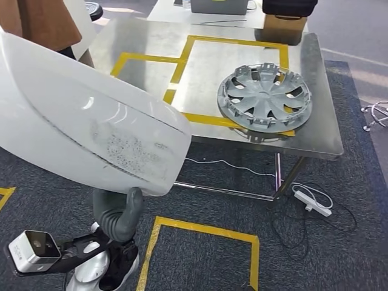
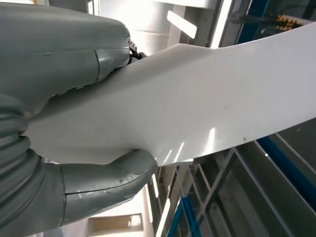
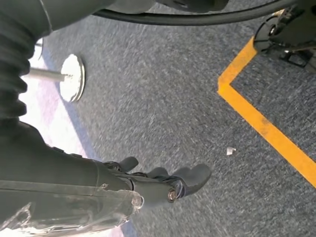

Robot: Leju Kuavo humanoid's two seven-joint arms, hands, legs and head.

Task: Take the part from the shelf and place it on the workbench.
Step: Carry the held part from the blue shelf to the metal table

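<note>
While its grey thumb and fingers (image 2: 111, 182) clamp the edge, the left hand (image 1: 120, 215) holds the glossy, curved white part (image 1: 91, 133), short of the steel workbench (image 1: 320, 121); its far end is cut off. Right hand (image 3: 164, 185) hangs empty, fingers loosely extended over speckled carpet (image 3: 168, 98).

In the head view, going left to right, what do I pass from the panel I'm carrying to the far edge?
White panel held by the left robot hand → yellow tape outline on the workbench → silver wheel cover → white power strip on the floor.
</note>
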